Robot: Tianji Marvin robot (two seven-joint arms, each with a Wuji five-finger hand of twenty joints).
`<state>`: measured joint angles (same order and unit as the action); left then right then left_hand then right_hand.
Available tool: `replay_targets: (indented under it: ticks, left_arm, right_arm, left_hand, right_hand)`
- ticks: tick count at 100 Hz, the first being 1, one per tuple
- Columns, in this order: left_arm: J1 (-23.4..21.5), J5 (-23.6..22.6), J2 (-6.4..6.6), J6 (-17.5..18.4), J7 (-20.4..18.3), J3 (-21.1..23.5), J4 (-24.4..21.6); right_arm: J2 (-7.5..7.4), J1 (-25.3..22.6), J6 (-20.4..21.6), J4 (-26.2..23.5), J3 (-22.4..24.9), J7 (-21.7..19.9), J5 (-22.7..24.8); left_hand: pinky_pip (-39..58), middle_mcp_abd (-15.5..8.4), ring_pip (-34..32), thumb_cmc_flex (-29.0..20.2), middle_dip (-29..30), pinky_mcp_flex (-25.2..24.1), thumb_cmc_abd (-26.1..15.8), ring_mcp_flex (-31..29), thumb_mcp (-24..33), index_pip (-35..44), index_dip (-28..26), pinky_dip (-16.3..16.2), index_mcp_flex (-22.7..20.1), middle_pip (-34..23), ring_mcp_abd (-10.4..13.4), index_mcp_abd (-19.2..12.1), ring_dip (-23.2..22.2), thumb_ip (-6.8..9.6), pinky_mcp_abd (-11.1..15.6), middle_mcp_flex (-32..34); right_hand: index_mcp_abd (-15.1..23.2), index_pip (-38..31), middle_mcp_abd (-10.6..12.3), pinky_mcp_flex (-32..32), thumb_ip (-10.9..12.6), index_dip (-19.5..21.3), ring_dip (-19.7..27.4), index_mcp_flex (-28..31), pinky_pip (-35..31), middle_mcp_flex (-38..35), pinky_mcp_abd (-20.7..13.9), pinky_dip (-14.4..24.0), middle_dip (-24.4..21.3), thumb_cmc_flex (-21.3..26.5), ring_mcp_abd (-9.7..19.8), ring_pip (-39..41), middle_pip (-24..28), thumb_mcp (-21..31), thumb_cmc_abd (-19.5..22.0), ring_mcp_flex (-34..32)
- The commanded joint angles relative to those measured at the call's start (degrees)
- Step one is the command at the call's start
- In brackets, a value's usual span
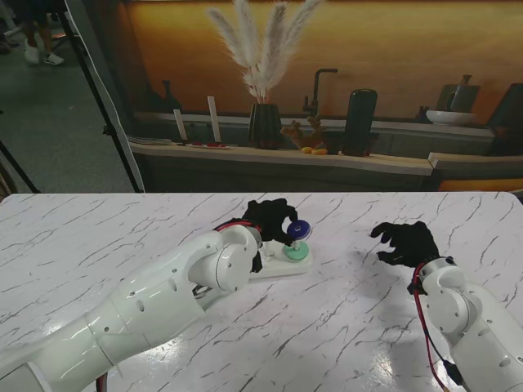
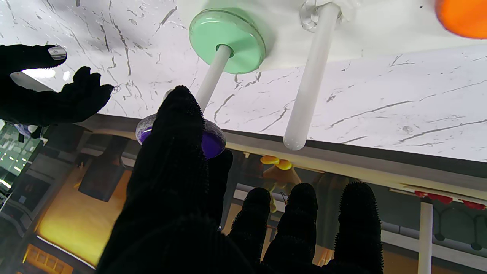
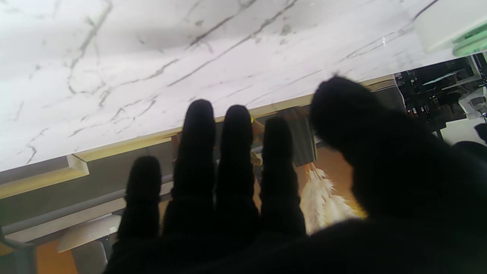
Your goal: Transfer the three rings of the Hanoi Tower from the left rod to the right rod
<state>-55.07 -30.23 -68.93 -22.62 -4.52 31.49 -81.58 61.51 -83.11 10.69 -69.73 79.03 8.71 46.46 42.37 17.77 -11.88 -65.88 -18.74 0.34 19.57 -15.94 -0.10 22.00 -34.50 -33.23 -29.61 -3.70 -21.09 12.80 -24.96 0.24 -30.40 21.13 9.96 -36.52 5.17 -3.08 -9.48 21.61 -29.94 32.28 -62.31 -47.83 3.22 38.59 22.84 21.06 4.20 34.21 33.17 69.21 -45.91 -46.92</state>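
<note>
White marble with grey veins covers the worktop (image 1: 98, 237), and from the stand's view wide bare stretches lie to the left and nearer to me; its far edge runs just behind the toy, with a counter of pampas grass (image 1: 261, 49) beyond. The left hand (image 1: 271, 219) reaches over the white base (image 1: 282, 268), fingers pinched on the purple ring (image 1: 300, 230), which sits high on the right rod above the green ring (image 1: 297, 251). The right hand (image 1: 406, 242) hovers well apart to the right, fingers curled loosely and holding nothing.

Through the left wrist camera, the green ring (image 2: 227, 40) lies flat on the base (image 2: 380, 34) at the foot of its rod (image 2: 213, 78). The purple ring (image 2: 211, 142) is up at the rod's tip, with a black fingertip (image 2: 179, 114) across it. The middle rod (image 2: 310, 80) stands bare, and an orange ring (image 2: 462, 17) shows at the corner. The right hand (image 2: 45, 95) shows to one side.

Through the right wrist camera, the right hand (image 3: 266, 213) has its fingers (image 3: 198, 152) spread mostly against the backdrop beyond the worktop, some fingertips crossing its far edge. No writing is legible anywhere.
</note>
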Motion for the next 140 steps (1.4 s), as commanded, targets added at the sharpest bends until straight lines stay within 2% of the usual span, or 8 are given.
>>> replay_targets:
  ticks: [1, 16, 20, 77, 113, 122, 140]
  left_arm:
    - [-0.2, 0.3, -0.2, 1.4, -0.6, 0.0, 0.1]
    - [-0.4, 0.7, -0.38, 1.4, -0.1, 0.1, 0.3]
    - [-0.3, 0.6, -0.32, 1.4, -0.3, 0.0, 0.2]
    - [0.3, -0.2, -0.18, 1.6, -1.1, -1.1, -0.1]
    - [0.4, 0.0, -0.12, 1.6, -1.6, -1.8, 0.8]
    - [0.5, 0.1, 0.05, 1.5, -2.2, -2.0, 1.0]
    - [0.4, 0.5, 0.02, 1.7, -2.4, -2.3, 2.3]
  right_arm:
    - [0.38, -0.3, 0.2, 0.1, -0.2, 0.1, 0.0]
    - [0.39, -0.3, 0.1, 0.1, -0.2, 0.1, -0.1]
    - [0.4, -0.4, 0.0, 0.1, -0.2, 0.1, -0.1]
    - [0.42, -0.5, 0.0, 0.1, -0.1, 0.3, -0.2]
    - [0.41, -0.5, -0.1, 0.1, 0.0, 0.3, 0.0]
    - [0.42, -0.5, -0.1, 0.1, 0.0, 0.3, -0.1]
    - [0.41, -0.5, -0.2, 0.1, 0.1, 0.3, 0.0]
  left_hand:
    - [4.4, 1.2, -1.8, -4.6, -0.8, 0.8, -2.0, -1.8, 3.2, 4.9, -0.5, 0.4, -3.1, -0.9, -1.0, -2.0, -1.2, 0.27, -2.8, 0.2]
    - [7.3, 1.2, -3.1, -4.3, -0.9, 1.5, -1.9, -2.0, 3.2, 4.8, -0.3, 0.2, -2.9, -1.3, -0.9, -1.8, -1.9, 0.39, -2.6, 0.2]
    - [8.2, 1.1, -3.5, -3.9, -0.9, 1.0, -1.9, -1.7, 3.4, 4.6, -0.1, 0.2, -2.8, -1.4, -0.9, -2.0, -2.1, 0.86, -2.8, 0.0]
    - [11.9, 1.2, -5.2, -3.5, -0.8, 1.7, -1.9, -2.9, 3.8, 4.0, -0.2, -0.7, -2.6, -2.1, -0.8, -1.4, -3.1, 1.14, -3.7, -0.4]
    - [13.9, 1.3, -6.6, -3.9, -0.8, 2.6, -1.5, -3.7, 4.3, 3.9, -0.2, -1.4, -2.7, -2.7, -0.7, -0.8, -3.9, 1.34, -3.2, -0.4]
    - [14.5, 1.5, -7.0, -3.1, -0.8, 2.8, -1.8, -3.5, 4.8, 1.9, 1.9, -1.3, -2.3, -2.9, -0.7, 0.2, -4.2, 2.34, -2.6, -0.7]
    - [15.1, 1.6, -7.5, -3.3, -0.8, 3.5, -0.3, -3.5, 5.7, 0.8, 3.3, -1.4, -1.1, -3.2, -0.5, 0.7, -4.4, 2.99, -1.9, -1.1]
  right_hand:
    - [-0.5, -0.8, 0.7, 0.5, 2.7, 0.4, -0.5, 0.4, -1.0, -0.6, 17.6, 0.9, 0.4, 0.5, 0.6, 1.3, 1.0, 0.5, 0.2, -0.5]
    - [-0.5, -0.8, 0.8, 0.5, 2.7, 0.4, -0.5, 0.4, -1.0, -0.6, 17.6, 0.9, 0.4, 0.5, 0.6, 1.3, 1.1, 0.5, 0.1, -0.5]
    - [-0.4, -0.8, 0.8, 0.6, 2.7, 0.4, -0.5, 0.4, -0.9, -0.5, 17.6, 0.9, 0.4, 0.5, 0.5, 1.3, 1.1, 0.5, 0.2, -0.4]
    - [-0.5, -0.9, 0.8, 0.5, 2.7, 0.4, -0.5, 0.4, -1.0, -0.6, 17.6, 1.0, 0.4, 0.6, 0.6, 1.3, 1.1, 0.5, 0.2, -0.5]
    - [-0.4, -0.9, 0.8, 0.5, 2.7, 0.4, -0.5, 0.4, -1.0, -0.5, 17.6, 1.0, 0.4, 0.6, 0.6, 1.3, 1.1, 0.5, 0.2, -0.5]
    - [-0.5, -0.9, 0.8, 0.6, 2.7, 0.4, -0.5, 0.4, -0.9, -0.5, 17.6, 0.9, 0.4, 0.7, 0.6, 1.3, 1.1, 0.5, 0.2, -0.5]
    - [-0.5, -0.9, 0.7, 0.5, 2.7, 0.4, -0.6, 0.4, -1.0, -0.5, 17.6, 0.9, 0.4, 0.7, 0.5, 1.4, 1.1, 0.6, 0.1, -0.5]
